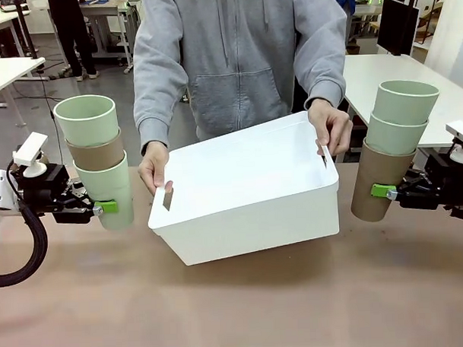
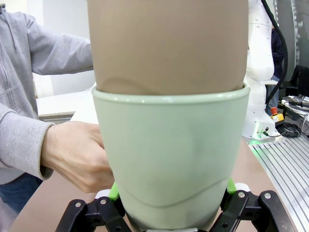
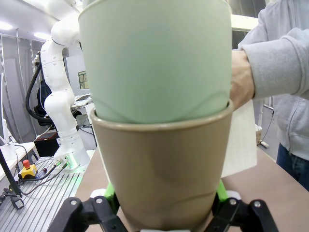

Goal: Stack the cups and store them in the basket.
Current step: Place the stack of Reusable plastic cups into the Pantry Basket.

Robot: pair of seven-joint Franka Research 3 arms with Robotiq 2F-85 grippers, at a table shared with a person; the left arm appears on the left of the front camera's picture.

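My left gripper [image 1: 103, 209] is shut on the bottom mint cup [image 1: 109, 185] of a stack of three: mint, tan [image 1: 95, 153], mint [image 1: 86, 118] on top. The left wrist view has that mint cup [image 2: 169, 159] between the fingers with the tan cup [image 2: 166, 43] nested in it. My right gripper [image 1: 384, 192] is shut on a tan cup [image 1: 380, 183] carrying two mint cups [image 1: 400, 114]; the right wrist view gives the tan cup [image 3: 161, 169] under a mint one [image 3: 154, 58]. A person holds the white basket [image 1: 248, 218] by both slot handles, tilted, between the stacks.
The person in a grey hoodie stands at the far side, one hand [image 1: 154, 168] on the basket's left end and the other hand [image 1: 330, 128] on its right end. Brown tabletop [image 1: 236, 310] lies bare in front. White tables stand behind.
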